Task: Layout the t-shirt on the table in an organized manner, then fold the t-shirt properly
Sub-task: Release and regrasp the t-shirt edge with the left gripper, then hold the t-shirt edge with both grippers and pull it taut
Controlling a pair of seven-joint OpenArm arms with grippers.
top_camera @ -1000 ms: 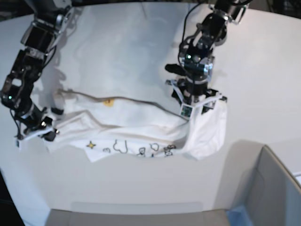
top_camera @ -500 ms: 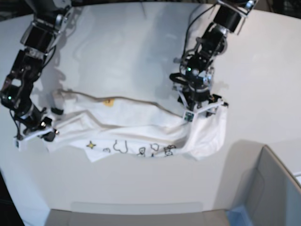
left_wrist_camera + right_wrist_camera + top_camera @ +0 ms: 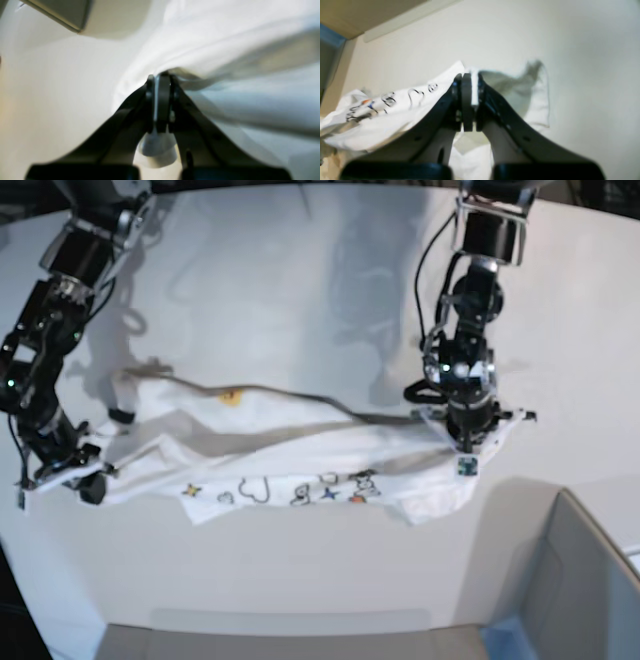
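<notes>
The white t-shirt lies stretched in a long band across the table, its cartoon print along the near edge. My left gripper is at the shirt's right end, shut on a pinch of the cloth; in the left wrist view the gripper is closed on white fabric. My right gripper is at the shirt's left end, shut on the cloth; in the right wrist view the gripper pinches the shirt, with print lines beside it.
A grey box with a blue corner stands at the near right, close to the shirt's right end. It also shows in the right wrist view and in the left wrist view. The table's curved edge runs along the back.
My left gripper has moved right and a little nearer while open, and has just shut on the cloth. My right gripper has shifted slightly up with its end.
</notes>
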